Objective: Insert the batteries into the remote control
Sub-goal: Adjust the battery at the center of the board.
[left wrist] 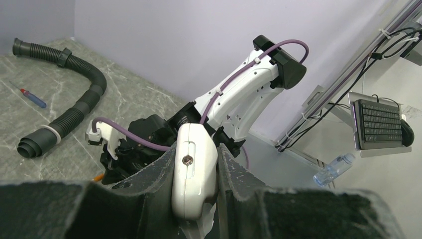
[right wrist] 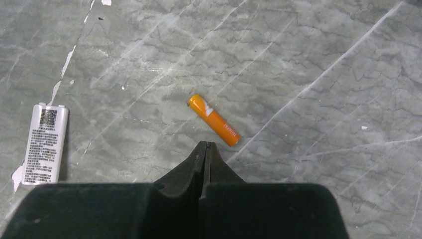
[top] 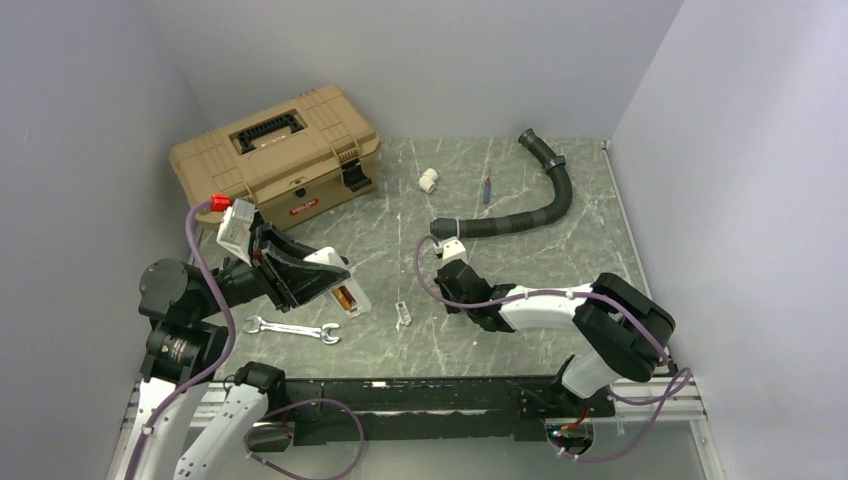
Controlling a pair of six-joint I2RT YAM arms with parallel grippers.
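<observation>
My left gripper (top: 335,283) is shut on the white remote control (top: 345,290) and holds it above the table with the open back upward. One orange battery (top: 343,298) sits in its recess. In the left wrist view the remote's end (left wrist: 194,169) is clamped between both fingers. A second orange battery (right wrist: 214,120) lies on the table just ahead of my right gripper (right wrist: 205,145), which is shut and empty, its tips almost touching the cell. In the top view the right gripper (top: 462,292) is low over the table's middle, and it hides that battery.
The white battery cover (right wrist: 44,143) lies left of the right gripper, also in the top view (top: 403,313). A silver wrench (top: 292,330) lies below the left gripper. A tan toolbox (top: 275,155), white pipe fitting (top: 428,180), red-and-blue stick (top: 487,188) and black hose (top: 530,210) sit at the back.
</observation>
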